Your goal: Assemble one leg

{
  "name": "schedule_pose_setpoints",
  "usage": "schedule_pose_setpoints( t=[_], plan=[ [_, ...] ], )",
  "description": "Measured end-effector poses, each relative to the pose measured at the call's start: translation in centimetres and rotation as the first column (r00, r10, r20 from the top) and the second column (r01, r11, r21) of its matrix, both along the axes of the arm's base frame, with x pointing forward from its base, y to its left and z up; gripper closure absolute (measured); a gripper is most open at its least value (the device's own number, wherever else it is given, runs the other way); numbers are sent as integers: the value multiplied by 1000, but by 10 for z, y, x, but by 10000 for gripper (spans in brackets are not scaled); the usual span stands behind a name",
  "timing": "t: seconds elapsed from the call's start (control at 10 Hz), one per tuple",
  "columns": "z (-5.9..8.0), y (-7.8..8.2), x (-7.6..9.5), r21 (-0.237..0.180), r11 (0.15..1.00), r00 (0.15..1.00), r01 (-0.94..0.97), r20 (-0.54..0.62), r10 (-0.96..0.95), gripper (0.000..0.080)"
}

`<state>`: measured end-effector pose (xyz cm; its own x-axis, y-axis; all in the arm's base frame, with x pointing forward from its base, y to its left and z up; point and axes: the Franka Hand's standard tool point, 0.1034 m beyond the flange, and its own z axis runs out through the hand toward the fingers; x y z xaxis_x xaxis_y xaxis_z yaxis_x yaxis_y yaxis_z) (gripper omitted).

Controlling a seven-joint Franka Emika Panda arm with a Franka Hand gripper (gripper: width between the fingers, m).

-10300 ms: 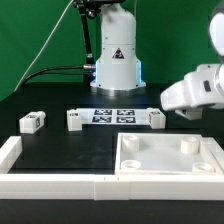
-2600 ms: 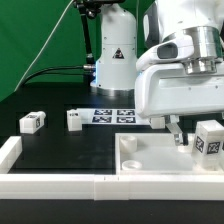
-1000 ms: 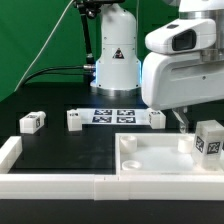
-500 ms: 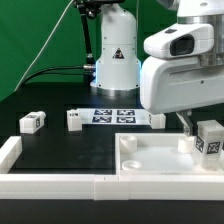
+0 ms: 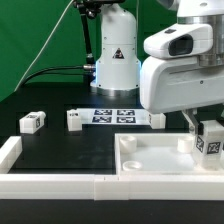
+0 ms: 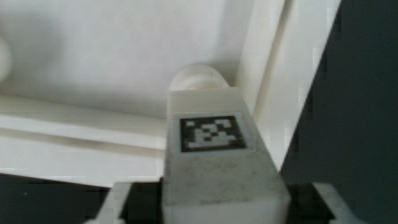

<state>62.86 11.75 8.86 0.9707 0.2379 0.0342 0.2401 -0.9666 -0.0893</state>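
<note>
The leg (image 5: 210, 138), a chunky white block with a square marker facing the camera, stands upright at the exterior view's right, at the edge of the large white tray (image 5: 150, 160). My gripper (image 5: 205, 128) reaches down around it, one dark finger (image 5: 190, 122) against its left side. In the wrist view the leg (image 6: 214, 130) fills the space between the jaws of my gripper (image 6: 222, 205), and both dark fingers lie against its sides. The tray's rim (image 6: 267, 70) runs behind it.
Three more legs lie on the black table (image 5: 31, 121), (image 5: 75, 120), (image 5: 157, 119) around the marker board (image 5: 112, 115). A white L-shaped rail (image 5: 60, 185) borders the front and left. The arm's base (image 5: 117, 60) stands at the back.
My gripper has moved across to the leg on the exterior view's right, and its jaws have closed in from wide apart onto the leg's sides. The leg now stands upright at the tray's edge.
</note>
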Motion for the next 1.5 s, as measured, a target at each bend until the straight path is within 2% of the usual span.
schedule_pose_setpoints(
  t=[0.1,0.2,0.4,0.6,0.8,0.9,1.1,1.2,1.3,1.5],
  plan=[
    [0,0,0,2,1000,1000,12,0,-12,507],
    [0,-1,0,25,978,978,206,7,-206,507],
    [0,-3,-3,48,910,911,412,2,-413,505],
    [0,-5,-1,66,757,759,650,-33,-650,505],
    [0,-5,-1,67,591,594,804,-70,-801,505],
    [-1,-5,-1,60,480,483,875,-97,-870,505],
    [-1,-3,-2,42,315,318,948,-129,-939,505],
    [-2,-1,-3,23,179,181,984,-153,-972,505],
    [-2,0,-4,10,93,94,996,-162,-982,505],
    [-2,1,-4,-1,23,23,1000,-175,-984,505]
  ],
)
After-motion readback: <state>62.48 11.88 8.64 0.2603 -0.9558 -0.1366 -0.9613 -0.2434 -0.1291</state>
